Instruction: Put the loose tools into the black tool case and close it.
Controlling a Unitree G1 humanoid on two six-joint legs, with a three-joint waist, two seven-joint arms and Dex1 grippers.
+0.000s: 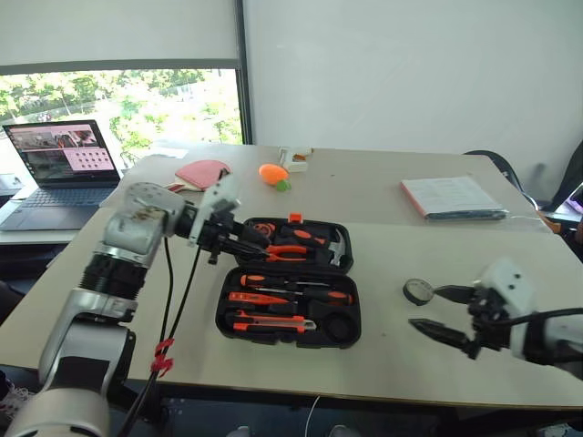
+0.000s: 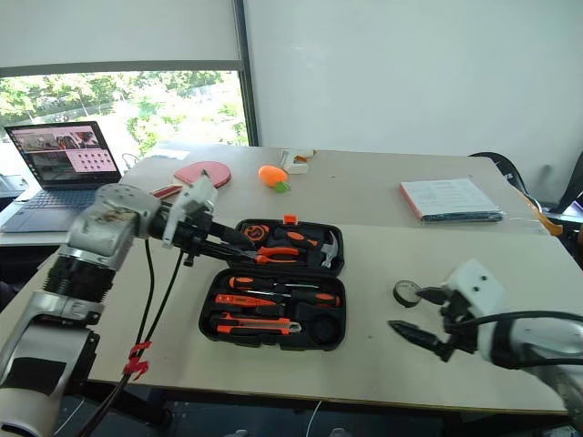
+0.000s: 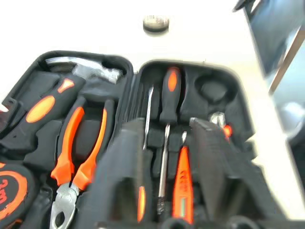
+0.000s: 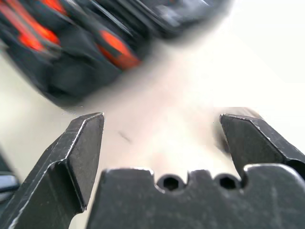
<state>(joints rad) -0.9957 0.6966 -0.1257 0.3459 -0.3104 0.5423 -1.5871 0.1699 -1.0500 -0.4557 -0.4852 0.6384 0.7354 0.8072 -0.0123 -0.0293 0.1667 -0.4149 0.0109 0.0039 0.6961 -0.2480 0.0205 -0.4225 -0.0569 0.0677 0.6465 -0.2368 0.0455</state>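
Two grippers flank the black tool case [image 1: 290,282], which lies open near the table's [image 1: 383,355] front edge. Left gripper [image 1: 244,240], fingers apart and empty, hovers over the case's far-left corner. Right gripper [image 1: 435,312] gapes wide above bare tabletop, the small dark tape roll [image 1: 418,290] loose just beside its fingertips. Screwdrivers and utility knife [image 1: 273,321] sit slotted in the case's near half.

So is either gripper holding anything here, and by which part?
Nothing is held. The right gripper is open beside the tape roll; the left gripper is open above the tool case.
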